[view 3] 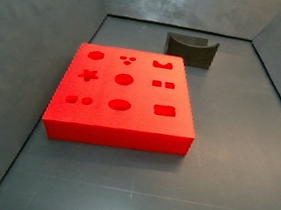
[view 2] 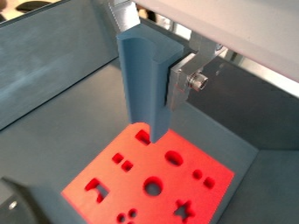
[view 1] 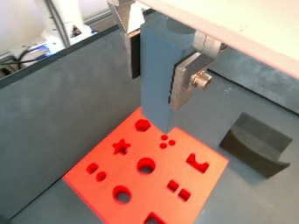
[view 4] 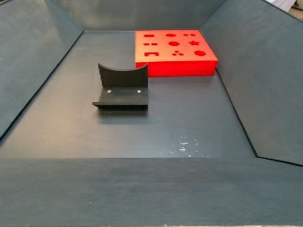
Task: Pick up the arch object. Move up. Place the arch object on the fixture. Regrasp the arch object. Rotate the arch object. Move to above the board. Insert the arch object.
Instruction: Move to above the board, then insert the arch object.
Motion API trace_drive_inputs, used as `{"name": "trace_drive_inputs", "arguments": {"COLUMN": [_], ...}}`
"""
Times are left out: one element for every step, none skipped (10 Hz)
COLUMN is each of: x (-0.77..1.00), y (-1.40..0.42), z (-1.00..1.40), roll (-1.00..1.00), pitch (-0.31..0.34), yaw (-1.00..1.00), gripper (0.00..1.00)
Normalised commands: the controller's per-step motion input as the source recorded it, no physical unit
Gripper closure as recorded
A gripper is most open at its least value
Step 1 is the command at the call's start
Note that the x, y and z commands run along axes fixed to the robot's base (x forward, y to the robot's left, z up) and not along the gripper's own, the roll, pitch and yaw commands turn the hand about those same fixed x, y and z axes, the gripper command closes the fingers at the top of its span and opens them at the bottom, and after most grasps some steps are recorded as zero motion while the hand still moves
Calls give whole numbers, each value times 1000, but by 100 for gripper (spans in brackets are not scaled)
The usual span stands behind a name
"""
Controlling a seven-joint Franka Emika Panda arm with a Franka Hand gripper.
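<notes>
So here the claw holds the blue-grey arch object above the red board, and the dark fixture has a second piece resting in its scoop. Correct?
Not quite. The claw does hold the arch object above the board in both wrist views, but the fixture has nothing in its scoop. Both side views show the scoop bare.

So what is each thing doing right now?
gripper: shut on the arch object, high above the board.
arch object: held upright between the fingers, not inserted.
board: flat on the floor, cut-outs empty.
fixture: on the floor, scoop empty.
</notes>
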Motion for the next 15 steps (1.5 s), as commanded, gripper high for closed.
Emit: {"name": "trace_drive_inputs", "arguments": {"x": [97,0,29,51,189,286,406,669,589,580,443,131,-11,-111,-49], "y": [-186,0,20,49,9,57,151,251,334,357,434,514,606,591,489], "z": [51,0,0,-51,-209,-274,-331,-380,-363,-389,-431,-563,-774,-954,-994], "roll": [55,-6,0,0,40,51,21,13,126,153,186,150,81,19,-11], "pitch": [105,0,10,13,39,43,49,103,90,89,73,0,-26,-96,-76], "yaw": [14,0,6,60,154,209,263,297,363,343,274,129,17,0,-9], "gripper": [100,100,100,100,100,100,100,100,100,100,100,100,100,100,100]}}
